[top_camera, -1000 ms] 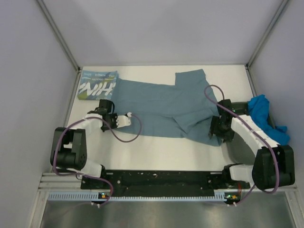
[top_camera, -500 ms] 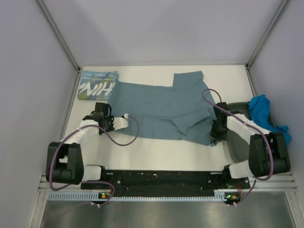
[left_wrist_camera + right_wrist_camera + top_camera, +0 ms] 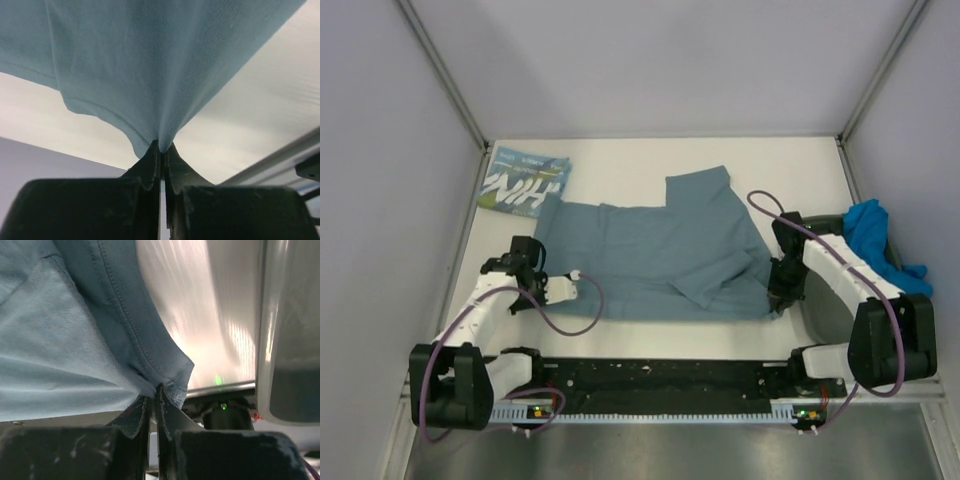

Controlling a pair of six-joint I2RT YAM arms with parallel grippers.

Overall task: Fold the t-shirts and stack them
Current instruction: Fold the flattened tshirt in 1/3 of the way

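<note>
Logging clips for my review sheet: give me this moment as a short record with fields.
slate-teal t-shirt: spread out in the middle, rumpled near its right side
left end effector: shut on slate-teal t-shirt, left edge
right end effector: shut on slate-teal t-shirt, right edge
NIH t-shirt: folded, far left corner
bright blue t-shirt: bunched, right edge of table
</note>
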